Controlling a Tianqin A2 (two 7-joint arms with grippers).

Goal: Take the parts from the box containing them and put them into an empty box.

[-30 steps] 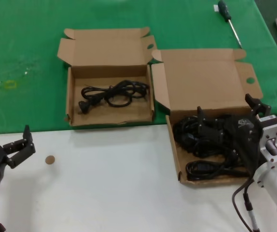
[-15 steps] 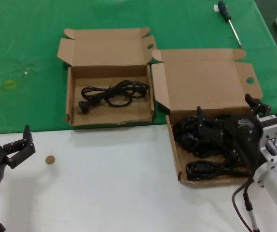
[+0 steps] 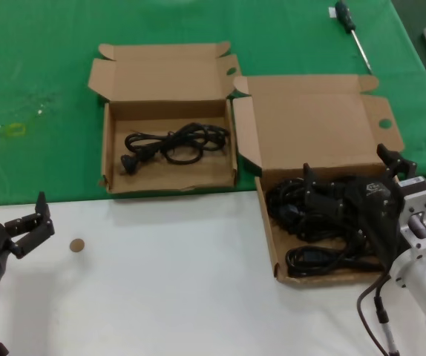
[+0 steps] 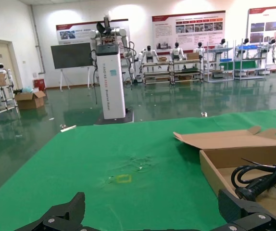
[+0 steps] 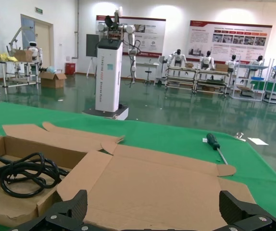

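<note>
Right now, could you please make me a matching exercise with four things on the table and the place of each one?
Things:
1. screwdriver
2. single cord
3. pile of cords
4. brown disc

Places:
A. on the white surface, near the left claw
B. in the larger box, under the right claw
C. on the green cloth, behind the larger box
D. in the smaller box

Pairs: 1-C, 2-D, 3-B, 4-A

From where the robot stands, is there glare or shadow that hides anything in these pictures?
Head view: even light; the black cords in the larger box blend with the dark right gripper. Left wrist view: ceiling lights reflect off the hall floor. Right wrist view: the same floor glare; the screwdriver stays clear.
</note>
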